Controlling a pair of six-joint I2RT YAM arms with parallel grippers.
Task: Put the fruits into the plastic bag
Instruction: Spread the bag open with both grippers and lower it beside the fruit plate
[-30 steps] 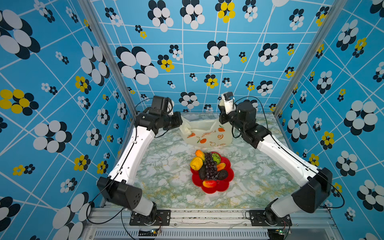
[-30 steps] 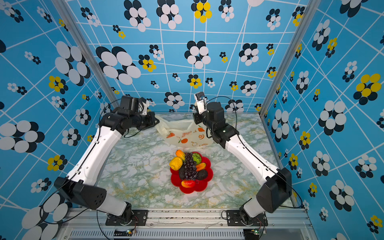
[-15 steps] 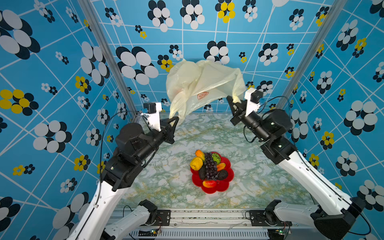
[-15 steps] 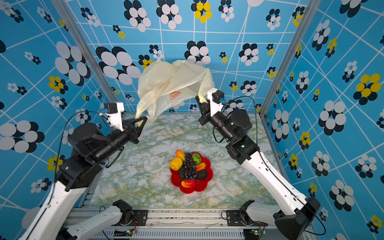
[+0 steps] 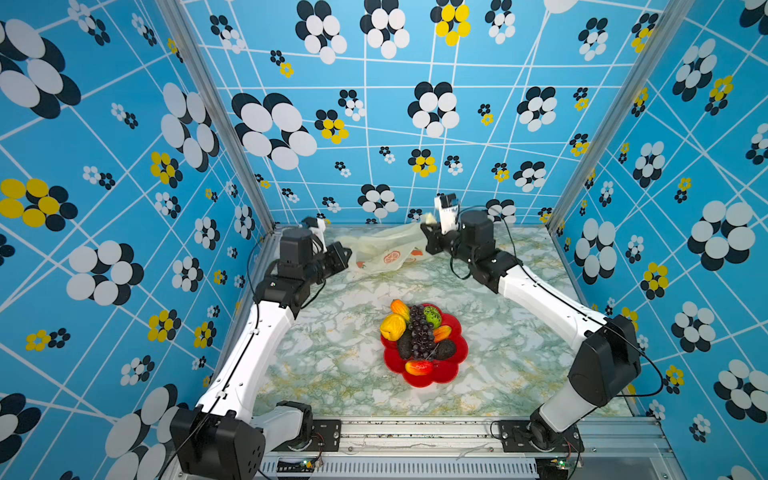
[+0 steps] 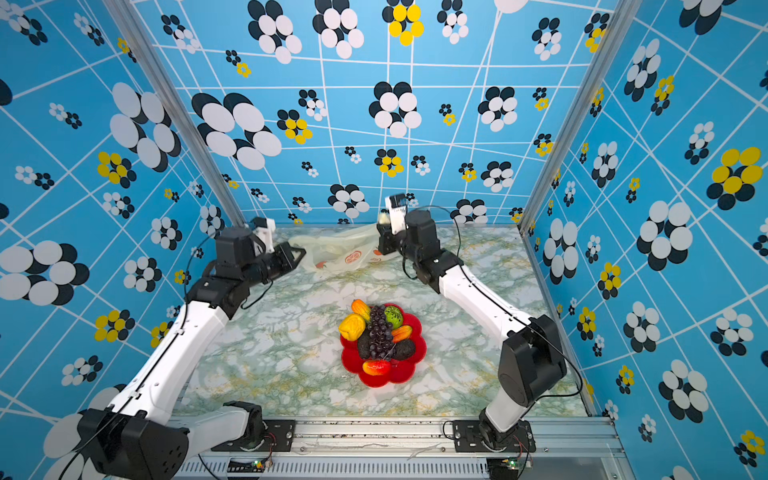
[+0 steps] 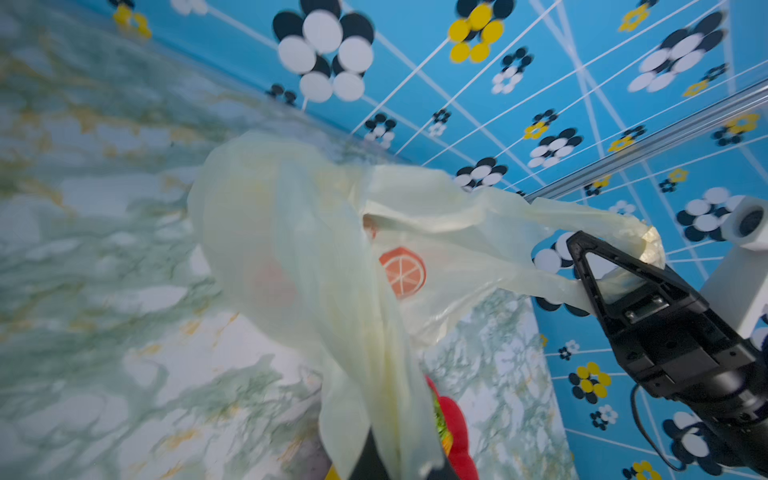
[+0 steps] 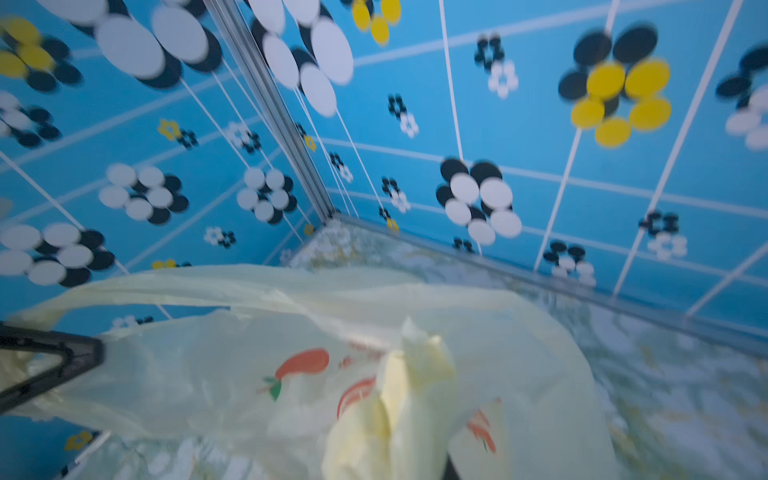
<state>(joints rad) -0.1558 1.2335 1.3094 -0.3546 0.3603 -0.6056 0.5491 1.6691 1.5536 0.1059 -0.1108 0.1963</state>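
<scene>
- Arms both reaching fwd to far end of table [image 5: 332,365], elbows bent, wrists raised.
- L gripper [image 5: 345,256] clamped shut on plastic bag [image 5: 384,249] at its 9 o'clock handle; R gripper [image 5: 425,235] clamped on 3 o'clock handle.
- Bag held up in air between grippers at 12 o'clock.
- Fruits [image 5: 419,332] piled on red plate [image 5: 455,370], 6 o'clock from bag, well apart.
</scene>
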